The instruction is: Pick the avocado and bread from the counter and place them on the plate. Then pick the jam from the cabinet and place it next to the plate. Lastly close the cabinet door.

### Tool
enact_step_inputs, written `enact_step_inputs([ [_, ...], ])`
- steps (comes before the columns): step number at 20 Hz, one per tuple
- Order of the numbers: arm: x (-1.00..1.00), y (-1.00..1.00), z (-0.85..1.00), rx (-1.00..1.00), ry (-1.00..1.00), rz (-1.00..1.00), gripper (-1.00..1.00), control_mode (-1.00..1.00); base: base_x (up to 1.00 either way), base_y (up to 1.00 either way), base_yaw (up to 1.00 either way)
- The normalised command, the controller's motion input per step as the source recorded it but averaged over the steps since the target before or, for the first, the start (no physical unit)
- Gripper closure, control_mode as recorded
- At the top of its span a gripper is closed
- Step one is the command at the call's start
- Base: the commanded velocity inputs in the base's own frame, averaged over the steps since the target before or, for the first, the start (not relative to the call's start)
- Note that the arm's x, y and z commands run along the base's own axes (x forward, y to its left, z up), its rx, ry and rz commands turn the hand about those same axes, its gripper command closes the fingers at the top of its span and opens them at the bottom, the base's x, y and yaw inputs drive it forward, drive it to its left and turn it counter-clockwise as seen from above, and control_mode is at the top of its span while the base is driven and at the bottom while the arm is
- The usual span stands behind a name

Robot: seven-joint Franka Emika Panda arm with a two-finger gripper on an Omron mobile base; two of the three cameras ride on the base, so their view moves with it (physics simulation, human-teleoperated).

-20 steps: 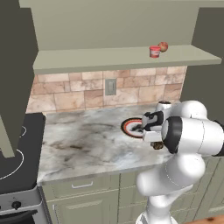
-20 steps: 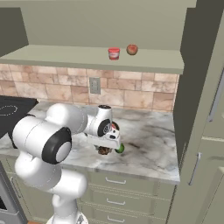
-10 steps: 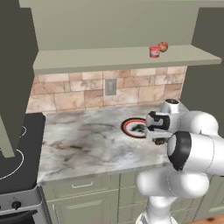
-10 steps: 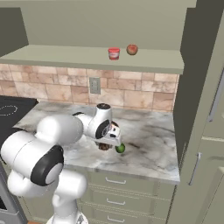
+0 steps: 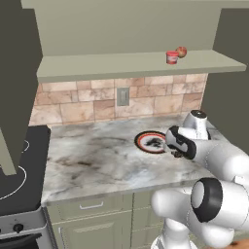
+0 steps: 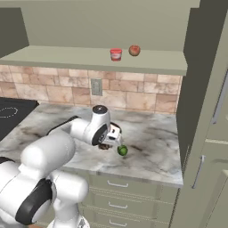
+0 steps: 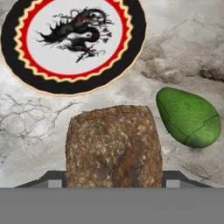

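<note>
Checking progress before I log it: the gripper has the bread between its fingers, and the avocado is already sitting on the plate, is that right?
Not quite. The avocado lies on the counter beside the plate, not on it; the hand view shows this. The bread does sit between the gripper's fingers.

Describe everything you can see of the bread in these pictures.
The bread is a dark brown, rough, lumpy chunk with a crusty, grainy surface. In the hand view it sits right in front of the gripper, between its finger tips, which flank its sides; whether it is lifted off the counter cannot be told. The plate lies beyond it, apart, and the avocado lies beside it, not touching.
</note>
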Motion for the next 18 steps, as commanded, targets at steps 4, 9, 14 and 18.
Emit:
enact_step_inputs([
  [4, 0.0, 0.0, 0.49, 0.0, 0.0, 0.0, 1.0, -1.0, 0.0, 0.0, 0.0],
  [9, 0.01, 0.0, 0.42, 0.02, 0.04, 0.0, 1.0, -1.0, 0.0, 0.0, 0.0],
  [14, 0.14, 0.0, 0.1, 0.0, 0.01, 0.0, 1.0, -1.0, 0.0, 0.0, 0.0],
  [18, 0.27, 0.02, 0.0, 0.0, 0.01, 0.0, 1.0, -1.0, 0.0, 0.0, 0.0],
])
